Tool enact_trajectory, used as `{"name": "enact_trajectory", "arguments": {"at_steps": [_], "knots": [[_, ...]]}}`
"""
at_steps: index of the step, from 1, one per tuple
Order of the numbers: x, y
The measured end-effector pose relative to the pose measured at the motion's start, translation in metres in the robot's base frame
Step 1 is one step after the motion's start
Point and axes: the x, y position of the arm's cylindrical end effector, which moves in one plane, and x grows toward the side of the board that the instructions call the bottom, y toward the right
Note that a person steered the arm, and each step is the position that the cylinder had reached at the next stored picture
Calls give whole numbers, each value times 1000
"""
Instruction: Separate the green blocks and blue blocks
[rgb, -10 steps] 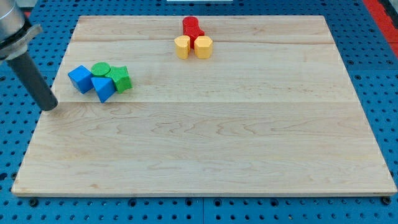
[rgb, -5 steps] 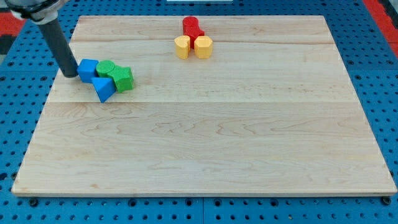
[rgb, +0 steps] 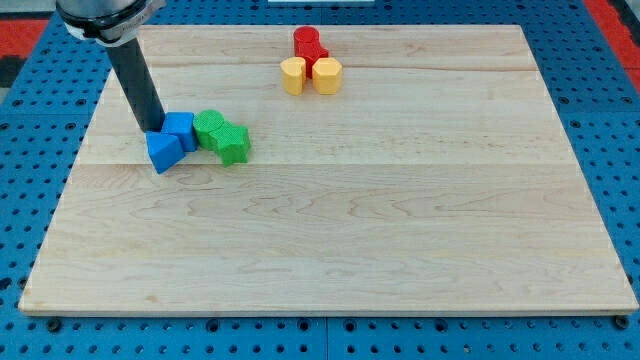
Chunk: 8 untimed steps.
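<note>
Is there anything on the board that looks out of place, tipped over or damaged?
Nothing looks damaged or tipped. The blue cube, blue wedge, green cylinder and green star-like block sit packed together, not yet separated. My tip is against the blue cube's left side.

Board (rgb: 350, 220): pale matt wood, visible grain. Blue cube (rgb: 180, 129), green blocks (rgb: 222, 136): matt plastic. Rod (rgb: 138, 88): dark, matt.

My tip (rgb: 154, 128) touches the blue cube (rgb: 180, 130), which touches the green cylinder (rgb: 209, 127).
</note>
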Motion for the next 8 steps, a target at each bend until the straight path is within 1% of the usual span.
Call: {"name": "enact_trajectory", "arguments": {"at_steps": [1,2,3,4,6,7,8], "knots": [[-26,-15],[-43,2],[-20,16],[-22,51],[15,6],[25,25],[25,71]]}}
